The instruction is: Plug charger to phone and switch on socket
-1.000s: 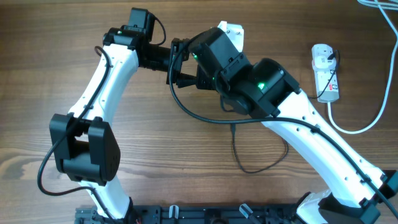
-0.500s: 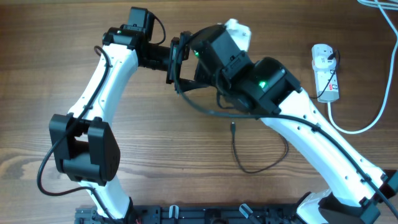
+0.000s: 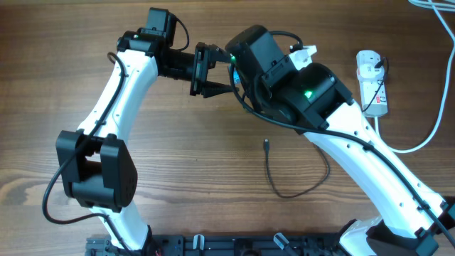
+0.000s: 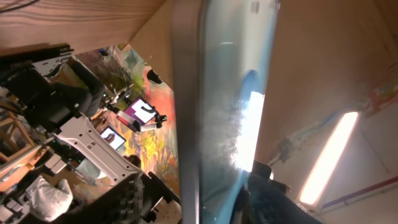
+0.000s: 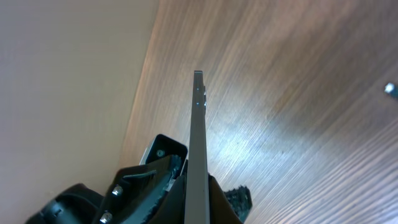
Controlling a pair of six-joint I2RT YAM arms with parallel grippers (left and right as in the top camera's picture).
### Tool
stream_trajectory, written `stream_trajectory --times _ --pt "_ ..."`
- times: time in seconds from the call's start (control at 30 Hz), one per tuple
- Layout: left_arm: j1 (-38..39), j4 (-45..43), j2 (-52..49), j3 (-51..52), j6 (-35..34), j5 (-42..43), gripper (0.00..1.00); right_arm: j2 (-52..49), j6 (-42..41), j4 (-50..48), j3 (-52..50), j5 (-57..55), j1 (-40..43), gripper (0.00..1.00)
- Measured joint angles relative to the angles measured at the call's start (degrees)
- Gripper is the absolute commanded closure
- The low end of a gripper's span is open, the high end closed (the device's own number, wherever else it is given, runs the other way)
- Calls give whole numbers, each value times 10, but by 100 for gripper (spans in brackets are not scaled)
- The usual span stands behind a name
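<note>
The phone (image 5: 198, 124) is held edge-on off the table; its glassy face (image 4: 230, 93) fills the left wrist view. My right gripper (image 5: 198, 186) is shut on its upper end. My left gripper (image 3: 217, 71) is open, with a finger on each side of the phone and a gap on one side. In the overhead view the right wrist hides the phone. The charger's thin black cable (image 3: 284, 190) lies looped on the table, its connector tip (image 3: 265, 144) free. Its black plug (image 3: 381, 65) sits in the white socket (image 3: 372, 89) at the far right.
The socket's white cord (image 3: 412, 146) loops along the right edge. The right arm's white forearm (image 3: 370, 171) crosses above part of the cable. Both arm bases stand at the front edge.
My right wrist has rolled, swinging its white mount from the back to the right and turning the phone with it. The left gripper has stayed open in place.
</note>
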State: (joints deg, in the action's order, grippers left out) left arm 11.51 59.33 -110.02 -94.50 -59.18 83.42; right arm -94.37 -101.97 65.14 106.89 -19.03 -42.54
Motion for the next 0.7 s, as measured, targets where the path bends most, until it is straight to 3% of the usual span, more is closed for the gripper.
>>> stream_trajectory --times 0.27,0.43,0.57,0.67,0.7 --pt "0 0 0 0 -1 1 59 0 -94 11 0 23 0 96" --pt "0 0 0 0 -1 5 71 1 -110 11 0 25 0 95" --pt "0 0 0 0 -1 5 75 1 -114 11 0 25 0 87" --pt "0 0 0 0 -1 5 96 1 -116 9 0 30 0 81" --pt "0 1 0 0 -2 5 96 1 -116 11 0 35 0 76"
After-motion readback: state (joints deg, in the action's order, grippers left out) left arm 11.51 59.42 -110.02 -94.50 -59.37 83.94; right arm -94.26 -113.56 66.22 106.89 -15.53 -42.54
